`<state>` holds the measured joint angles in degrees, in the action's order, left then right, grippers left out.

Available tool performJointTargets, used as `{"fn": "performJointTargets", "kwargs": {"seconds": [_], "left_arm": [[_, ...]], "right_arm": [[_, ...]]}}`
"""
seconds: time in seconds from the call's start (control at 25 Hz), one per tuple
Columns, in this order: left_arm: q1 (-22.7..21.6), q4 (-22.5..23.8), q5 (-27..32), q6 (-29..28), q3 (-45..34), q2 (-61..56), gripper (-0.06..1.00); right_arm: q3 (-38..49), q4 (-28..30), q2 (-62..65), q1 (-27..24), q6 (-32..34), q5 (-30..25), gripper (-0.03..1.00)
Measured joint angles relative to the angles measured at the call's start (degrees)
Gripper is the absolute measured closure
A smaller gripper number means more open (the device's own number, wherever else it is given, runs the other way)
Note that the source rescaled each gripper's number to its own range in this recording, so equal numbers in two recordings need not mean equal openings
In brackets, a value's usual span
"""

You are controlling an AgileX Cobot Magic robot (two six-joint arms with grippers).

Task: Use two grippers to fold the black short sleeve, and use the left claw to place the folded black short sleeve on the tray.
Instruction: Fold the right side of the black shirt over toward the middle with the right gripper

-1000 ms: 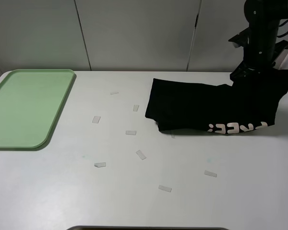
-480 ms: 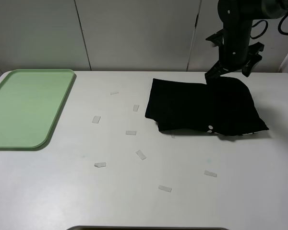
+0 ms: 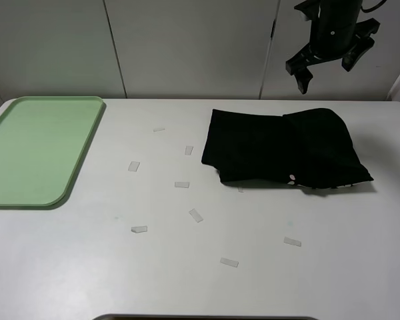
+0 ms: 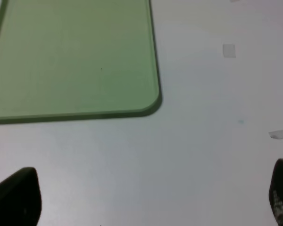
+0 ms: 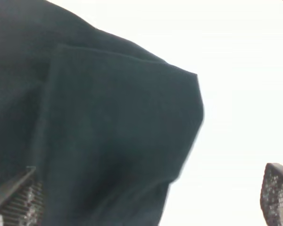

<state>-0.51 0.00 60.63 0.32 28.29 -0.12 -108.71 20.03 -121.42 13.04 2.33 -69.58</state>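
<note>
Presently on record, item by item.

Shirt (image 3: 283,147): black, lying on the white table (image 3: 200,280) at about 3 o'clock. It is doubled over into a rough bundle, with one flap laid across the right half. Only a pale speck of print shows at its near edge. Nothing touches it.

Tray (image 3: 33,153): light green, at 9 o'clock, well apart from the shirt, nothing on it.

Right gripper (image 3: 325,72): raised over the table's far edge at about 1 o'clock, above the shirt's far right corner. Its jaws are spread wide and hold nothing. Its own camera looks down on the folded flap between the fingers (image 5: 14,197).

Left gripper (image 4: 148,202): jaws wide apart and empty, hovering over bare table just beside a corner of the tray, on the 9 o'clock side. It does not show in the high view.

Tape scraps (image 3: 181,185): small pale strips scattered around the middle of the table.

Step in hand, by judgement: folding, still under way, since only the shirt's right part is turned over.

Next move calls for: more folding, and only then the left gripper crossing toward 3 o'clock, pinching through all the layers, and carrying the bundle to the tray without letting it unfold.
</note>
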Motion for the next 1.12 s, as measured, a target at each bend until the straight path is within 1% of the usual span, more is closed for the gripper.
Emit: {"fn": "performJointTargets", "kwargs": {"seconds": [0.2, 0.32, 0.44, 0.56, 0.76, 0.88, 1.0, 1.12], "left_arm": [[0.0, 0.0, 0.0, 0.0, 0.0, 0.0, -0.01], [0.0, 0.0, 0.0, 0.0, 0.0, 0.0, -0.01], [0.0, 0.0, 0.1, 0.0, 0.0, 0.0, -0.01], [0.0, 0.0, 0.1, 0.0, 0.0, 0.0, -0.01], [0.0, 0.0, 0.1, 0.0, 0.0, 0.0, -0.01], [0.0, 0.0, 0.1, 0.0, 0.0, 0.0, -0.01], [0.0, 0.0, 0.1, 0.0, 0.0, 0.0, -0.01], [0.0, 0.0, 0.1, 0.0, 0.0, 0.0, -0.01]], "right_arm": [[3.9, 0.5, -0.5, -5.1, 0.0, -0.1, -0.03], [8.2, -0.1, -1.2, -6.7, 0.0, 0.8, -0.03], [13.2, -2.0, -1.6, -6.8, 0.0, 5.1, -0.03], [18.2, -4.1, -1.6, -6.8, 0.0, 10.7, -0.03], [24.9, -4.9, -1.9, -6.8, 0.0, 20.4, -0.03], [27.0, -5.2, -2.2, -6.8, 0.1, 25.1, -0.03], [27.2, -5.2, -3.5, -6.8, 0.2, 27.0, -0.03], [27.2, -5.2, -3.6, -6.8, 0.2, 27.1, -0.03]]}}
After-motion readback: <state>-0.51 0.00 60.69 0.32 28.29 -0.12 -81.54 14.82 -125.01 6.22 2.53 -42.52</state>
